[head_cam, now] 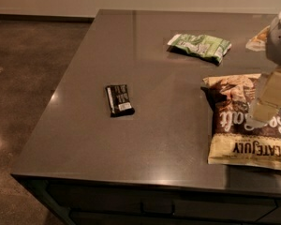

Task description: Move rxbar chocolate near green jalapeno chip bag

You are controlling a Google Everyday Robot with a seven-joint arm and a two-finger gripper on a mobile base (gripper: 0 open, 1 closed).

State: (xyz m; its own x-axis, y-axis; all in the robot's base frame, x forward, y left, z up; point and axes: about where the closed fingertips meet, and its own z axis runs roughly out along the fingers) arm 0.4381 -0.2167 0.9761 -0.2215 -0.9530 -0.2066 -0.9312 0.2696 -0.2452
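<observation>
The rxbar chocolate (119, 100) is a small black bar with white label patches, lying flat on the grey table (145, 139) left of centre. The green jalapeno chip bag (200, 46) is a crinkled light-green and white bag lying towards the back right of the table. My gripper (266, 108) hangs at the right edge of the view, above the large brown bag. It is far to the right of the bar and nearer than the green bag. It holds nothing that I can see.
A large brown and cream "Sea Salt" bag (246, 125) lies at the front right, partly under the gripper. A small orange and white packet (257, 40) shows at the back right behind the arm. The table's left edge drops to a dark floor (23, 78).
</observation>
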